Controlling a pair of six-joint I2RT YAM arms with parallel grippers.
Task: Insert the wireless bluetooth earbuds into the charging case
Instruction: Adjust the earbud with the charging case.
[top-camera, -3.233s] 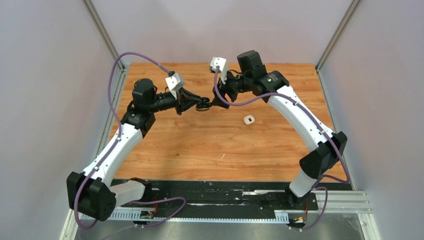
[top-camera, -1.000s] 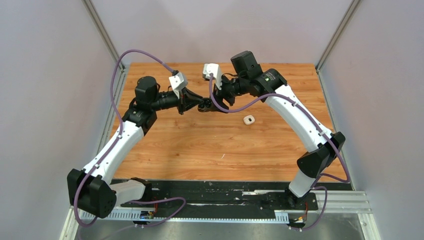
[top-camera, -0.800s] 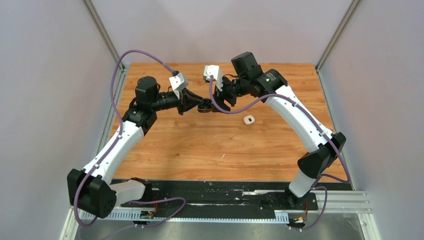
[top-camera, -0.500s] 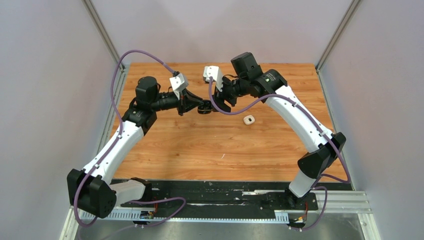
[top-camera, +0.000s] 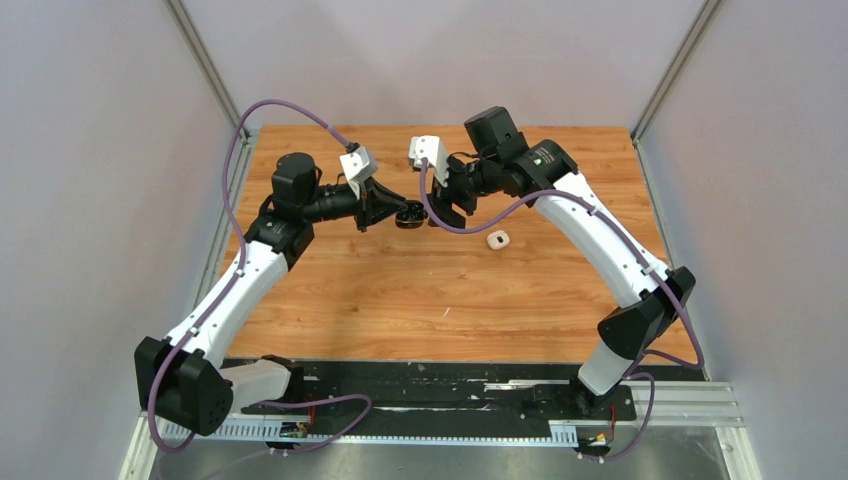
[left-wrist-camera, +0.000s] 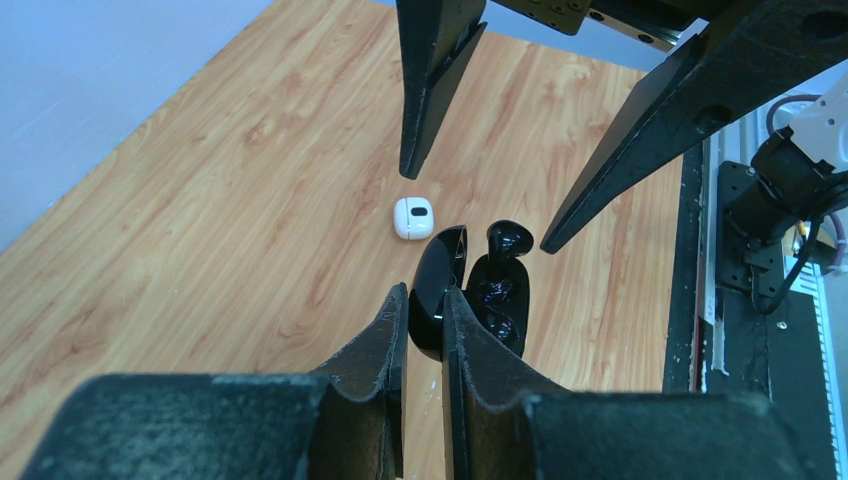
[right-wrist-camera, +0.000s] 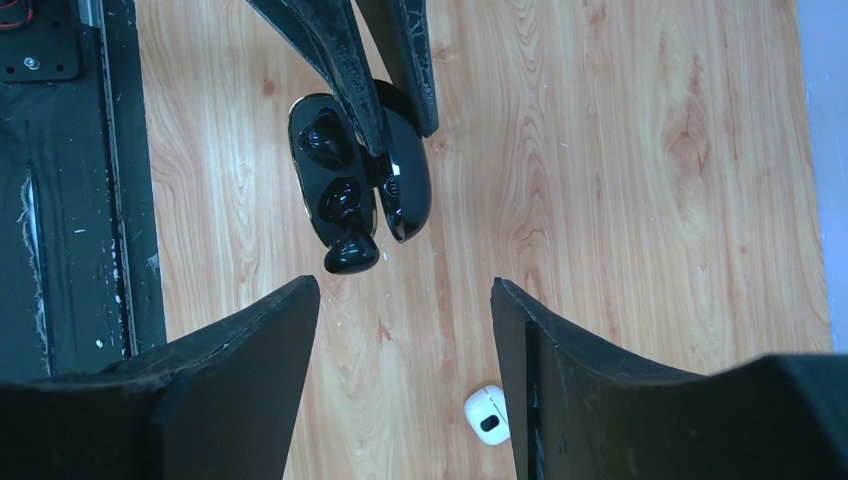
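Note:
My left gripper (top-camera: 405, 213) is shut on the upright lid (left-wrist-camera: 441, 268) of the open black charging case (left-wrist-camera: 502, 300) and holds it above the table. A black earbud (left-wrist-camera: 510, 240) sticks out at the far end of the case's base; it also shows in the right wrist view (right-wrist-camera: 350, 255). Glossy black shapes fill the case's pockets (right-wrist-camera: 335, 190). My right gripper (top-camera: 440, 207) is open and empty, its fingers (left-wrist-camera: 430, 90) spread just beyond the case, not touching it. No white earbuds are in view.
A small closed white case (top-camera: 497, 239) lies on the wooden table (top-camera: 400, 290) right of both grippers; it also shows in the left wrist view (left-wrist-camera: 413, 217) and the right wrist view (right-wrist-camera: 487, 414). Grey walls enclose the table; a black rail runs along the near edge.
My right gripper has shifted slightly toward the near edge of the table. My left gripper still holds the case in the same place.

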